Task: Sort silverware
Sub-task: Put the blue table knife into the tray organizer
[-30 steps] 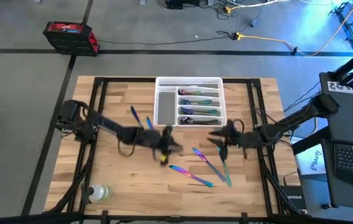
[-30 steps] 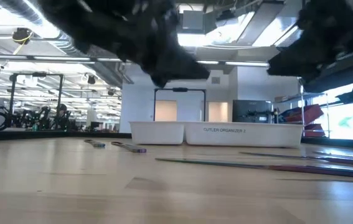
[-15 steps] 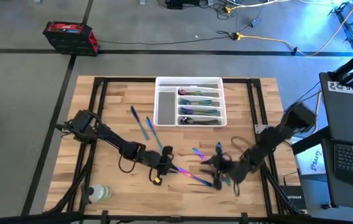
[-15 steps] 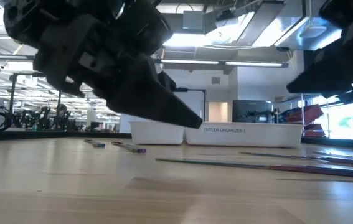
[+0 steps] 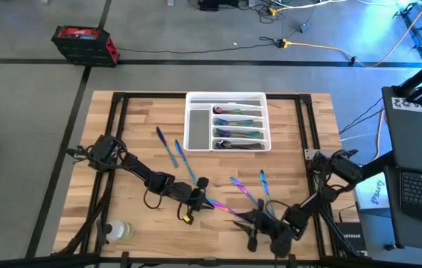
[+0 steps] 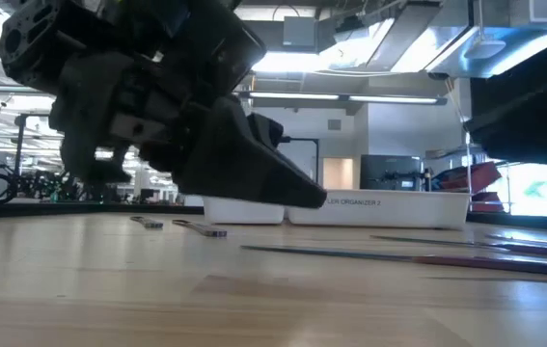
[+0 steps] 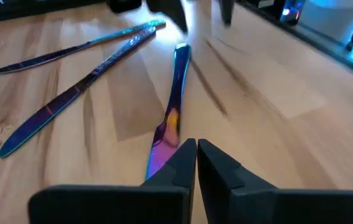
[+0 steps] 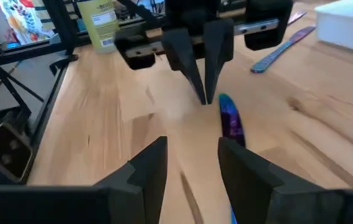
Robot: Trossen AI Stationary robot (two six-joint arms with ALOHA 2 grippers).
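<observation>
A slim iridescent piece of silverware (image 5: 229,211) lies flat on the wood table between my two grippers. My left gripper (image 5: 205,199) is shut, its tips down at the piece's left end (image 7: 164,140). My right gripper (image 5: 255,223) hovers open over the other end, which lies on the table under its far finger. Two more pieces (image 5: 245,193) (image 5: 263,186) lie just beyond, and two others (image 5: 164,140) (image 5: 186,165) lie farther left. The white tray (image 5: 228,95) at the far middle holds sorted pieces. My left gripper points slanting down from the table's left, with its shut fingertips (image 8: 206,96) on or just above the wood. The piece's end (image 7: 154,163) runs under one finger, beside the closed tips and not between them. I cannot tell whether the finger touches it.
A clear bottle (image 5: 119,231) lies near the table's near left corner. The two grippers face each other closely over the same piece. Black frame rails (image 5: 306,126) run along the table's sides. Bare wood lies to the near left of the left gripper.
My left gripper has come down toward the near edge onto the piece's left end, then kept still. My right gripper has swung from the table's right middle toward the near edge and sunk low over the piece's other end. The silverware has not moved.
</observation>
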